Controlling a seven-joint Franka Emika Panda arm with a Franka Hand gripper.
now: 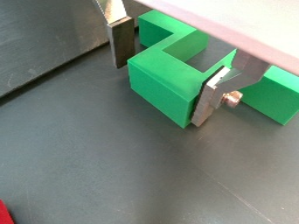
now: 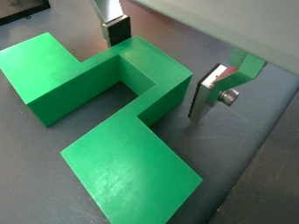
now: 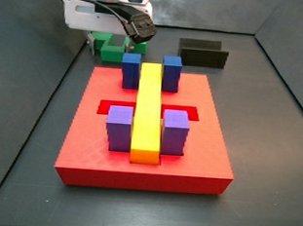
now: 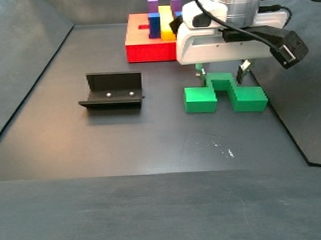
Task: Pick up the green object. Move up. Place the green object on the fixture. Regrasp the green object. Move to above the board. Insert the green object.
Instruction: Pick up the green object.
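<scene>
The green object point(image 4: 225, 95) lies flat on the dark floor, its two legs pointing toward the camera in a side view. In another side view the green object point(image 3: 112, 53) peeks out behind the board point(image 3: 146, 134). My gripper point(image 4: 226, 75) is lowered over its middle block and is closing. Both wrist views show the fingers point(image 1: 118, 39) point(image 2: 211, 87) straddling the middle block point(image 1: 163, 74) point(image 2: 146, 68) with gaps at the sides. The black fixture point(image 4: 111, 91) point(image 3: 204, 53) stands apart, nothing on it.
The red board point(image 4: 149, 49) carries a yellow bar point(image 3: 148, 110), blue blocks point(image 3: 131, 70) and purple blocks point(image 3: 119, 129), with a recess point(image 3: 112, 107) beside the bar. Grey walls enclose the floor.
</scene>
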